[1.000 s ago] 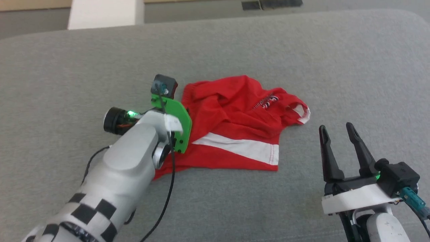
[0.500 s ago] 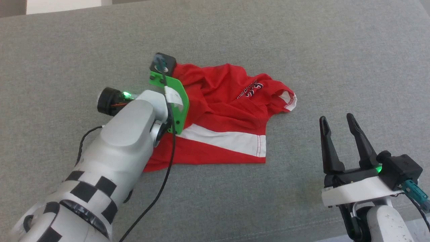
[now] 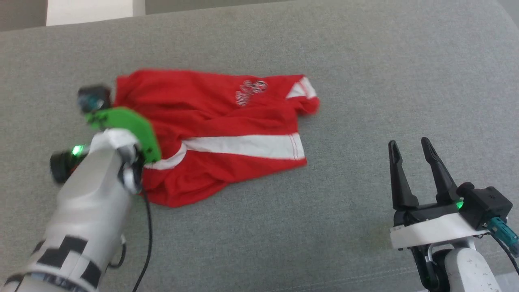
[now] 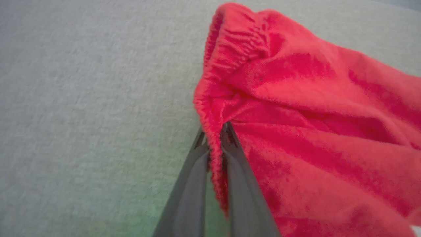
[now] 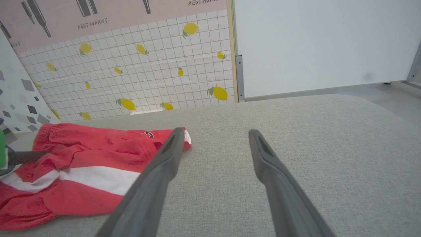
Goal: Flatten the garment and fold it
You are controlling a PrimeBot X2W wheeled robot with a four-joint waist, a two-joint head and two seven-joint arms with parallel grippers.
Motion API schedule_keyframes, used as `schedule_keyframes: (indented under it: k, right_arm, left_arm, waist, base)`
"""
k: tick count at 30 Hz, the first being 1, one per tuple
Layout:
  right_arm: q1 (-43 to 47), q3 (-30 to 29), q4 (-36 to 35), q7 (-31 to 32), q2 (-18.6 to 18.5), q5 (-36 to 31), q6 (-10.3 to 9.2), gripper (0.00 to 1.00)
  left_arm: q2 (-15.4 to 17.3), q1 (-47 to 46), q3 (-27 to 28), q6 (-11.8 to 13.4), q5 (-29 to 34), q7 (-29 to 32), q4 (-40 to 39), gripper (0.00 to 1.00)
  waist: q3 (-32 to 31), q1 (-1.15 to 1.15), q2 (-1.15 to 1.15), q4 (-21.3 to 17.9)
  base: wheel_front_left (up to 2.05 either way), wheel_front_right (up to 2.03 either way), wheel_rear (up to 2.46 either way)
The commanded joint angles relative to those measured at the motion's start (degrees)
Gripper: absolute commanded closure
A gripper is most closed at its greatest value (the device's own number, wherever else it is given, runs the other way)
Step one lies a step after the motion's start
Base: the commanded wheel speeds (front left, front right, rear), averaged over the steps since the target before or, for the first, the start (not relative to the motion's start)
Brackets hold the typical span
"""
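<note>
Pinching the gathered waistband [image 4: 230, 42] of the red shorts [image 3: 219, 117], the left gripper [image 4: 213, 129] anchors one end; their long axis runs rightward; the right gripper [image 3: 408, 142], fingers spread, waits well apart from the hem [image 3: 297, 147].

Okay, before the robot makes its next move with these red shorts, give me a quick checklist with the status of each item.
1. Left gripper shut on the waistband of the shorts: ok.
2. Right gripper open, holding nothing, apart from the shorts: ok.
3. Shorts lying flat: not ok; wrinkled, and bunched near the left gripper.
4. Bare grey cushion around the shorts for spreading: ok.
5. Both waistband layers pinched: cannot tell.
</note>
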Motion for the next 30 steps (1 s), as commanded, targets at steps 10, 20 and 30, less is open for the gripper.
schedule_keyframes:
  k: [10,20,30]
  right_arm:
    - [2.12,-0.04,-0.25,-0.34,0.04,-1.98,-0.1,0.0]
    - [0.04,3.57,-1.55,4.22,0.04,-4.2,-0.1,0.0]
    - [-11.23,5.8,7.15,21.4,0.04,-3.63,-0.1,0.0]
  left_arm:
    - [1.27,12.26,5.89,-2.52,-4.37,-13.99,-4.96,0.0]
    - [-4.38,37.78,28.9,-5.88,16.79,-15.26,-46.6,0.0]
    - [-12.56,46.48,37.17,-17.71,28.42,-15.27,-59.91,0.0]
  waist:
    - [-5.1,0.0,0.0,2.61]
    - [-7.67,0.0,0.0,5.68]
    - [-5.16,0.0,0.0,9.81]
  base:
    - [0.0,0.0,0.0]
    - [0.0,0.0,0.0]
    - [0.0,0.0,0.0]
